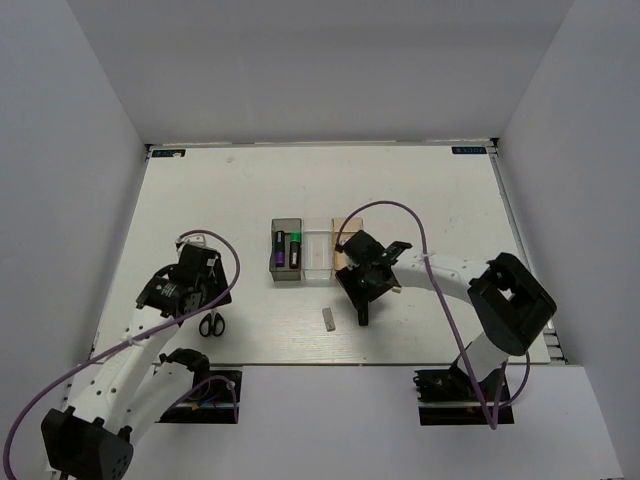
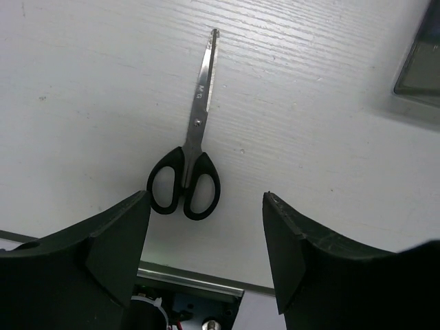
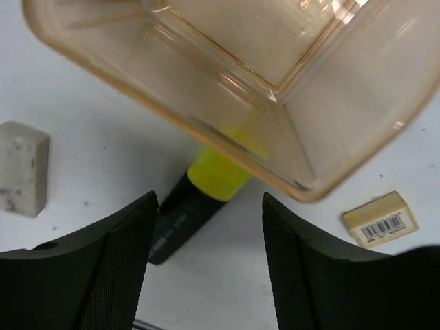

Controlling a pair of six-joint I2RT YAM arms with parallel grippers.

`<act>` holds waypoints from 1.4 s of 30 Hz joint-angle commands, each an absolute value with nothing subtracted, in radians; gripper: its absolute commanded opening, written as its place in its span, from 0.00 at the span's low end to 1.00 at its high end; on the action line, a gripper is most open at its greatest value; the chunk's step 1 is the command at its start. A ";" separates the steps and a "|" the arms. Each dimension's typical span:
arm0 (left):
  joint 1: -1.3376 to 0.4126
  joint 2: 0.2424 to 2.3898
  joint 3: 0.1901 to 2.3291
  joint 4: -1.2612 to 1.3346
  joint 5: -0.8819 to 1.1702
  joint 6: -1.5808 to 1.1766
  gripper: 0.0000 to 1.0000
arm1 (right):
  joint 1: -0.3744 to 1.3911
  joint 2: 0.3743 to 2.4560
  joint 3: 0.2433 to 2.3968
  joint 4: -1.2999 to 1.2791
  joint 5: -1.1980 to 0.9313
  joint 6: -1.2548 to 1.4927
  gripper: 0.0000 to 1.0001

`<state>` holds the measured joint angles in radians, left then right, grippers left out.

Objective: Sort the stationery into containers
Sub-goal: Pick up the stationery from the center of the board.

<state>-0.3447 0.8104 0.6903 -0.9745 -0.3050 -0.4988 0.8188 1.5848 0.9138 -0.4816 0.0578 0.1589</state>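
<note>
Your left end effector (image 2: 205, 195) fills the bottom of the left wrist view, its jaws spread wide with nothing between them. Straight ahead of it the scissors (image 2: 196, 124) lie flat and shut on the counter (image 2: 82, 82), with the black handles toward you and the blade tips pointing away, tipped slightly right. That long axis runs almost along your line of approach, so I judge the fingers would close across the handles rather than along them. The handles sit just beside the counter's near edge, so you have little margin behind them, but there is open surface on both sides and ahead. The white, grained top is flat and the blades lie flush on it, so expect little to get under. For this piece your left arm is plainly the nearer.

Moving right along the row, the dark grey bin (image 1: 273, 262) holds the purple highlighter (image 1: 280, 250) and the green highlighter (image 1: 295, 248) side by side. The clear bin (image 1: 318, 272) stands against it, and the orange bin (image 3: 302, 130) follows.

Your right end effector (image 3: 210, 199) hangs over that last bin's corner, jaws apart and gripping nothing. The yellow highlighter (image 3: 199, 196) lies just ahead on a diagonal, barrel toward you and cap at the bin's corner. You cannot tell whether the cap is tucked under the bin or only seen through its wall. The grey eraser (image 3: 24, 168) lies to its left and the beige eraser (image 3: 380, 218) to its right, both loose on the counter and nearest your right arm.
</note>
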 commanded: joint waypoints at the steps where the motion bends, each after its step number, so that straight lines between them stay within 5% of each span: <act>1: -0.305 0.769 0.675 -0.963 -0.253 -0.486 0.76 | 0.873 1.629 0.913 -0.431 0.225 0.279 0.65; 17: -0.259 0.750 0.663 -0.939 -0.219 -0.476 0.75 | 0.922 1.540 0.770 -0.373 0.126 0.287 0.40; 26: -0.258 0.744 0.661 -0.936 -0.224 -0.474 0.74 | 0.956 1.589 0.795 -0.396 0.011 0.244 0.01; 42: -0.238 0.767 0.657 -0.920 -0.186 -0.471 0.73 | 1.028 1.376 0.931 -0.400 0.060 0.019 0.00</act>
<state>-0.2508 0.7670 0.6621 -0.9405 -0.2123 -0.4786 1.0225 1.4296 0.8421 -0.4110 0.0139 0.0921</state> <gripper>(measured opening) 0.731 0.351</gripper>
